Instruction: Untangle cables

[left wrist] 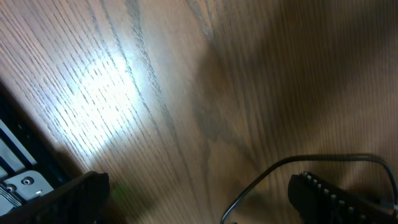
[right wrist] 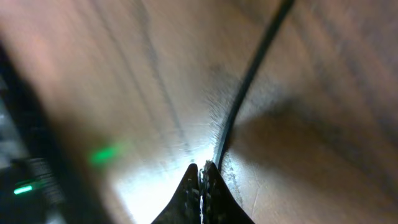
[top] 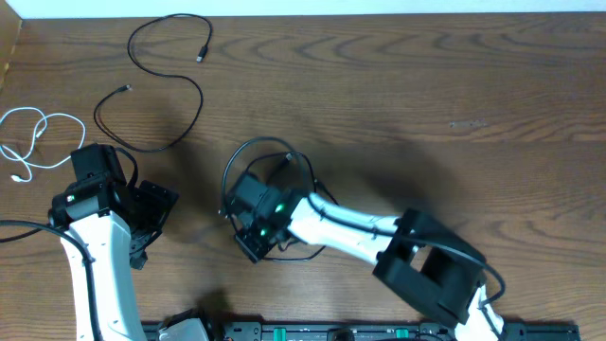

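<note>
The right pincer (right wrist: 202, 177) was clamped tight on the thin black cord (right wrist: 245, 87), which ran ahead from its tips, light, limp and likely slippery, probably best gripped near a plug, while the left pincer (left wrist: 205, 198) gaped wide and empty.

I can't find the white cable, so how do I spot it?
Look at the far left edge of the wooden table, just past the left arm. The white cable lies there in loose loops. It is the only white one; the black cable beside it is longer.
</note>
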